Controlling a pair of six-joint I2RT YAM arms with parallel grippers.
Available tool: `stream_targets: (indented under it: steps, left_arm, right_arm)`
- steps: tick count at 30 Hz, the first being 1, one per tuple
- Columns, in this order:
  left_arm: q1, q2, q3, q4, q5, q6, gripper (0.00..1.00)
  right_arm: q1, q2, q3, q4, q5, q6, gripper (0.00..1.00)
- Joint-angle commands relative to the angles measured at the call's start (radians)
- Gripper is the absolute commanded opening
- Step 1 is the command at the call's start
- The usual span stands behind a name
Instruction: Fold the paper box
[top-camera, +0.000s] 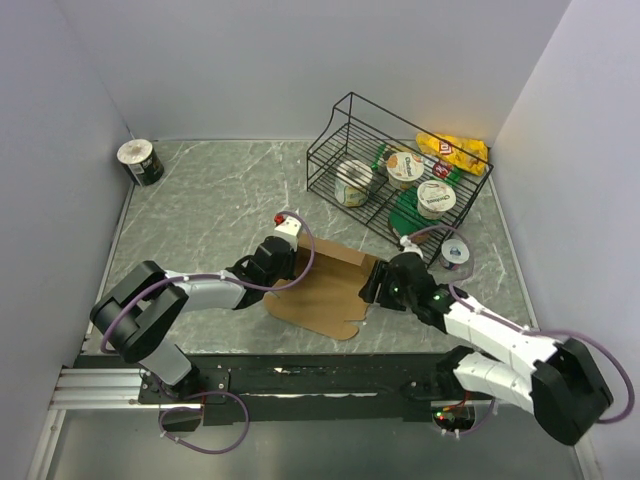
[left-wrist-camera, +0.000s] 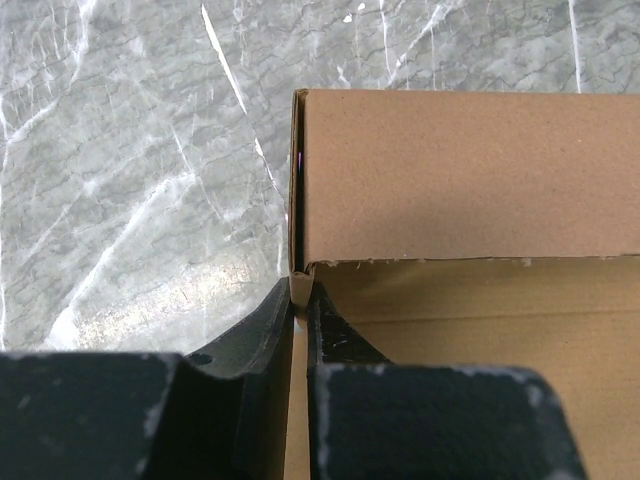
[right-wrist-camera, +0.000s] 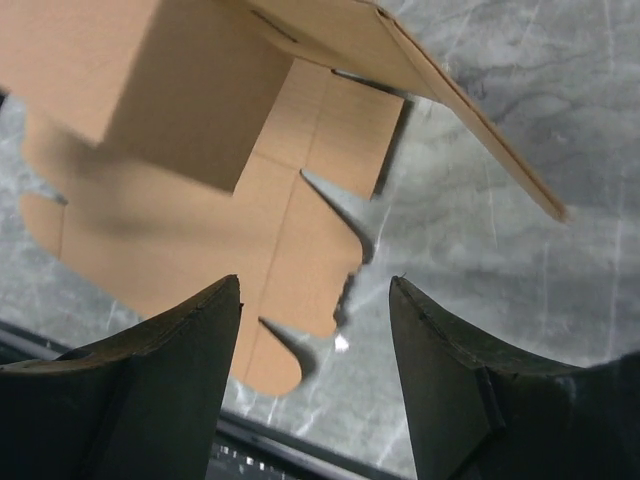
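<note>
**Position.** The paper box (top-camera: 325, 285) lies near the middle of the table (top-camera: 200, 210), between the two arms and only half formed. The wire basket (top-camera: 345, 105) stands close behind it at 1 o'clock and is not involved.

**Left pincer** (left-wrist-camera: 300, 300). It comes in at the box's 9 o'clock side. The fingers are together, clamped on a thin upright strip of card at the corner of a raised wall. Judgement: this grip pins the corner and holds the wall up, so the sheet cannot slide or spring flat while the other arm works.

**Right pincer** (right-wrist-camera: 315, 290). It sits at the box's 3 o'clock side, jaws apart, with nothing between them. Its wrist view looks across the flat part of the sheet, and a panel at 1 o'clock in that view is tilted up off the table. Judgement: it is placed to take or push a side flap. Whether it touches the card cannot be told.

**Box appearance.** The card is plain brown, unprinted and die-cut.
- A wall stands raised along the far side, around 12 o'clock. Its left corner has a doubled edge, and the lower fold shows slightly ragged fibres.
- The part toward 6 o'clock lies flat on the table, showing score lines, notches and rounded tabs.

Judgement on the step in hand: the side walls are being raised, and the flat part is not yet folded.
</note>
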Motion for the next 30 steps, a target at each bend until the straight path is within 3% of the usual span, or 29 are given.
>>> stream_targets:
  steps: [1,13,30]
  left_arm:
    - [0.003,-0.031,0.001,0.011,0.027,-0.018,0.13]
    - [0.005,-0.013,0.005,0.017,0.041,-0.017,0.12]
    - [0.003,-0.007,0.007,0.025,0.062,-0.007,0.11]
  right_arm:
    - [-0.008,0.096,0.0,0.144,0.026,0.021,0.68]
    - [-0.125,0.201,-0.064,0.382,-0.014,-0.04,0.61]
    - [-0.156,0.36,-0.087,0.675,-0.123,-0.072,0.55]
